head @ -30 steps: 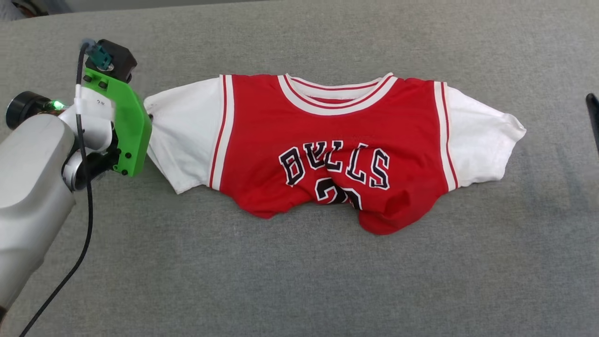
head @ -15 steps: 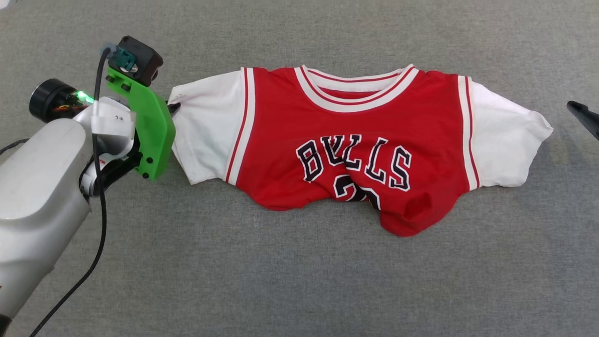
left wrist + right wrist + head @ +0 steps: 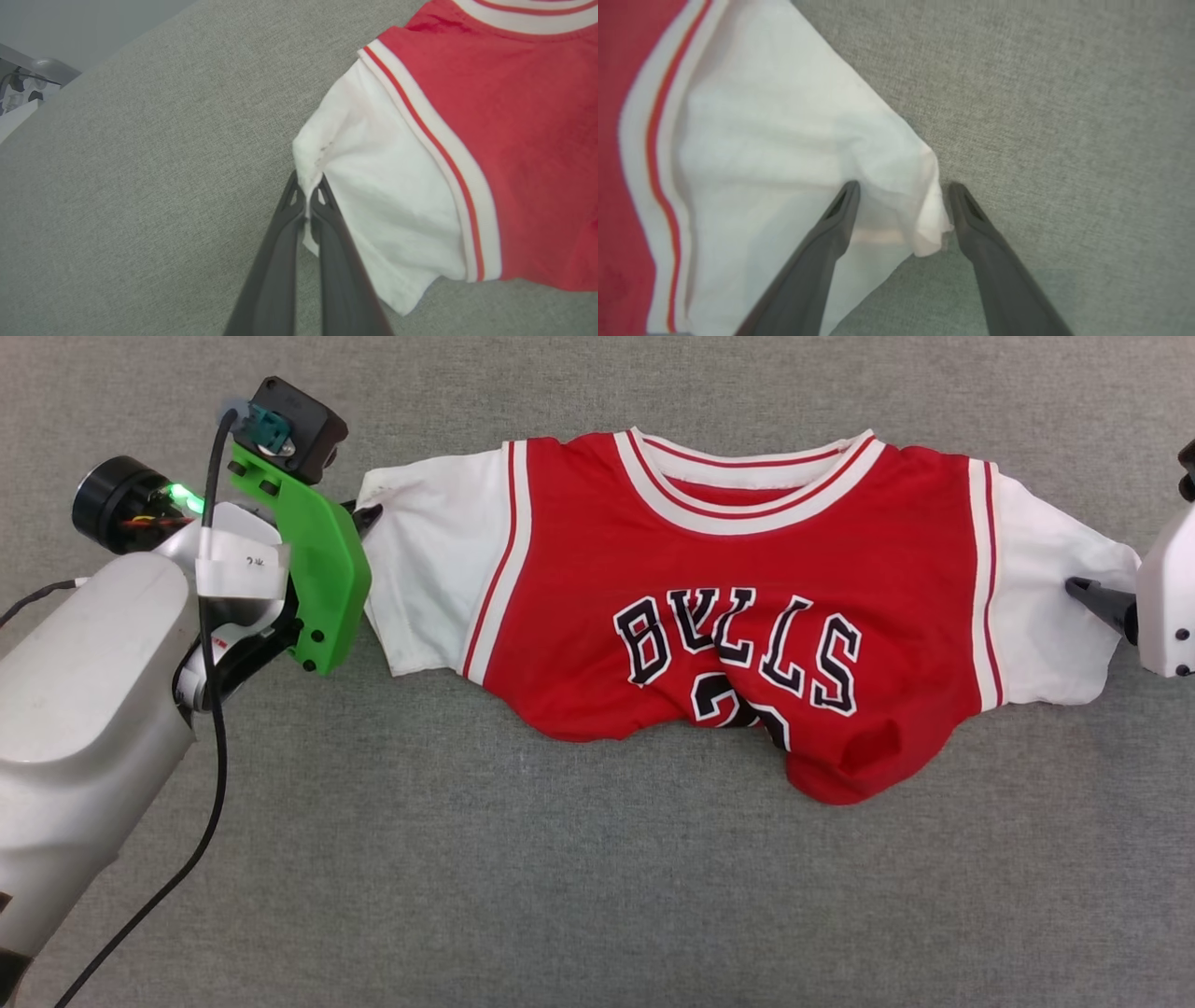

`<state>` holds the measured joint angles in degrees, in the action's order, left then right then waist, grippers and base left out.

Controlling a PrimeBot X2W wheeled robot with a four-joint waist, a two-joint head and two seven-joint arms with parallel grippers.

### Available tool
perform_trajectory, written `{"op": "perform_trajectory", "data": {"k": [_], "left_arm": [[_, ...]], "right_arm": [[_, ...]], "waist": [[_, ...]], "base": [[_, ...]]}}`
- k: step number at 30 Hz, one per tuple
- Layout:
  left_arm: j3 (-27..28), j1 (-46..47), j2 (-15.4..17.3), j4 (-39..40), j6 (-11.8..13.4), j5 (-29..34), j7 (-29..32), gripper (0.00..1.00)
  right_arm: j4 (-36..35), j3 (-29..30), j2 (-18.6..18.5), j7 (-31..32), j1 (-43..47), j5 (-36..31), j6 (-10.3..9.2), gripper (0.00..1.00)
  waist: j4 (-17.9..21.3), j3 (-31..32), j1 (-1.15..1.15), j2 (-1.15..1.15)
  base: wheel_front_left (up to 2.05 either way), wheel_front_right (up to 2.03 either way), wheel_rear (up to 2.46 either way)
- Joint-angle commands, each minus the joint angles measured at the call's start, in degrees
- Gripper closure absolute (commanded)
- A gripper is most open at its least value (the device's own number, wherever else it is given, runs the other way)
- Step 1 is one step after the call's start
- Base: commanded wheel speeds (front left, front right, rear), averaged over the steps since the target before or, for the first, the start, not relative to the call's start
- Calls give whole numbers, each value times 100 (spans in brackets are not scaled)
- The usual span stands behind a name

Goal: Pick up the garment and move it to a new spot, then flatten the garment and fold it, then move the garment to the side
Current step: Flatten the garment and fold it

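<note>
In the head view, the garment (image 3: 728, 616) lay front up on the grey fabric surface (image 3: 560, 877), with its collar away from the robot. Its lower hem was bunched, so part of the number was tucked under. The left gripper (image 3: 367, 515) sat at the outer edge of the left sleeve (image 3: 429, 579). The right gripper (image 3: 1083, 593) pointed in at the right sleeve (image 3: 1055, 635), with one dark fingertip over the white cloth. From that angle its spread was hard to judge.

In the left wrist view, the two fingers were pressed together, with a thin fold of the white sleeve hem pinched between their tips.

In the right wrist view, the fingers stood wide apart and gripped nothing. They straddled the sleeve's corner: one lay over the white cloth, the other over the grey surface just beside the hem.
</note>
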<state>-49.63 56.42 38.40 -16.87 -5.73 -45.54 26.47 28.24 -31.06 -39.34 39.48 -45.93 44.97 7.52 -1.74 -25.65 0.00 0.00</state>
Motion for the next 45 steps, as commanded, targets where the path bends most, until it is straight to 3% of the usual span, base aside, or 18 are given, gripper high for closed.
{"op": "perform_trajectory", "data": {"k": [1, 5, 6, 7, 8, 17, 27, 35, 45], "left_arm": [[16, 77, 5, 0, 43, 19, -40, 100], [17, 73, -11, -44, 42, 3, -87, 100], [13, 70, -19, -64, 38, -3, -98, 100], [9, 66, -24, -84, 34, -9, -108, 100], [3, 57, -30, -115, 27, -19, -123, 100], [74, -10, 29, -87, -21, 99, -829, 100], [352, -191, 337, 711, 314, 491, -1923, 100], [645, 70, 445, 1471, 619, 689, -2261, 100], [889, 840, 314, 1787, 709, 803, -2194, 100]], "right_arm": [[158, -157, 101, -31, 10, -8, -3, 0], [520, -414, 280, -135, 104, 187, -3, 0], [555, -493, 278, -208, 91, 204, -3, 46], [583, -526, 279, -296, 75, 229, -3, 82], [609, -557, 273, -428, 44, 270, -3, 100], [308, -607, -27, -2031, -147, 486, -3, 100], [-481, -332, -541, -3353, -73, 509, -3, 100], [-1104, 419, -634, -3730, -118, 324, -3, 100], [-1811, 1431, -397, -3393, -413, -330, -3, 100]], "waist": [[-1, -34, 0, 0], [3, -47, 0, 0], [7, -40, 0, 0], [13, -27, 0, 0], [24, 2, 0, 0], [115, 592, 0, 0], [193, 1288, 0, 0], [276, 1610, 0, 0], [329, 1544, 0, 0]], "base": [[0, 0, 0], [0, 0, 0], [0, 0, 0], [0, 0, 0], [0, 0, 0], [0, 0, 0], [0, 0, 0], [0, 0, 0], [0, 0, 0]]}}
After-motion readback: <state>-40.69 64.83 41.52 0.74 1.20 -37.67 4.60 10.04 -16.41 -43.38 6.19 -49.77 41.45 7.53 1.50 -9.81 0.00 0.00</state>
